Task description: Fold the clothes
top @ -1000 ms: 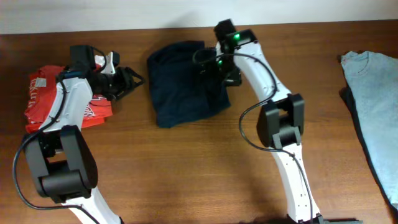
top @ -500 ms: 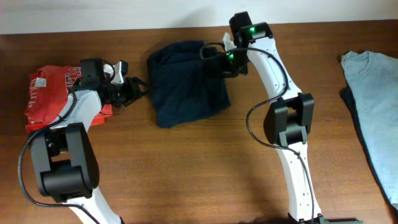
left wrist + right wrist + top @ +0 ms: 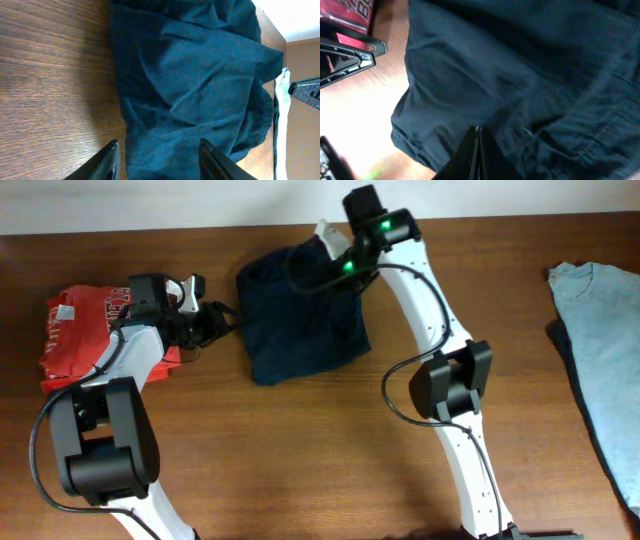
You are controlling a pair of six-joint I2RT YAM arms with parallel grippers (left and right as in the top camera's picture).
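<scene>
Overhead view: the clothes lie bunched at the tabletop's far centre. Right claw is pinched shut over the top edge; cloth caught unconfirmed. Left claw, half-spread and empty, faces the left hem, likely poised to grip. Open wood lies in front; red shirt crowds left.

Lettering on the red shirt is illegible.

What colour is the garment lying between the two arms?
The garment is plain dark navy; best in left wrist view.
</scene>
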